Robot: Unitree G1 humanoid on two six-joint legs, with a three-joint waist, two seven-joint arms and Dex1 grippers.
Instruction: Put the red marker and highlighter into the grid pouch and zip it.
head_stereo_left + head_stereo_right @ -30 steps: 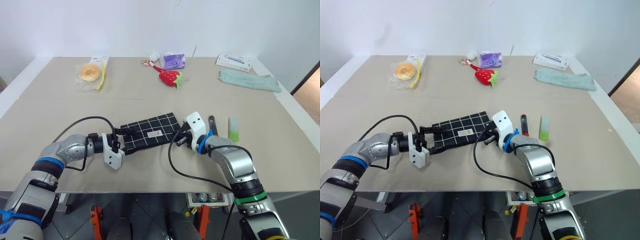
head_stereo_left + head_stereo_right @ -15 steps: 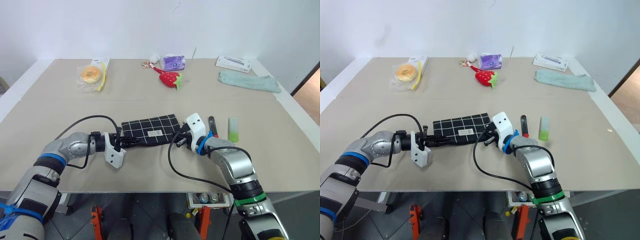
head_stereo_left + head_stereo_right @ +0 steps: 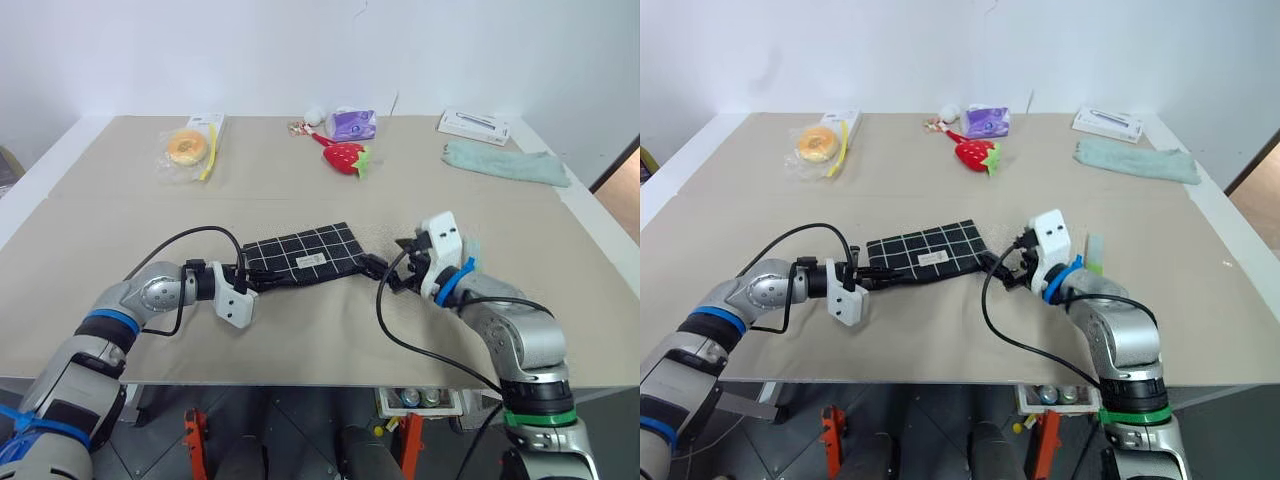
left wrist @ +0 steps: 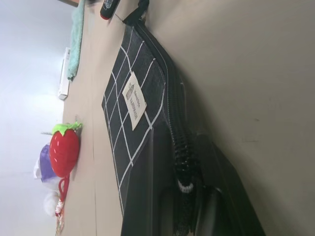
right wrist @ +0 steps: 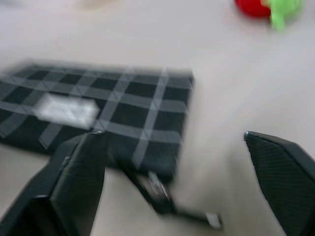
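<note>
We saw the grid pouch (image 3: 300, 257) lying flat on the tan table (image 3: 120, 215), near the front edge and about in the middle. Its small white label (image 3: 310, 259) faced up. Our left gripper (image 3: 246, 277) was pinched tight on the left end of the pouch, right at the zipper edge. In the left wrist view the black zipper teeth (image 4: 178, 142) ran along the pouch edge toward the fingers.

Our right gripper (image 3: 1017, 264) was just to the right of the pouch, with its two black fingers (image 5: 74, 189) spread wide and nothing between them. The zipper pull (image 5: 162, 196) stuck out from the right corner of the pouch, close to that gripper but not held.

The highlighter (image 3: 1095, 252) lay on the table just behind our right hand, and we could see only a bit of its light green side. We could not make out the red marker well enough to say where it was.

Far back on the table were a toy strawberry (image 3: 343, 157), a purple packet (image 3: 352, 124), a bagged donut (image 3: 186, 148), a teal cloth (image 3: 506, 163) and a white box (image 3: 474, 125).
</note>
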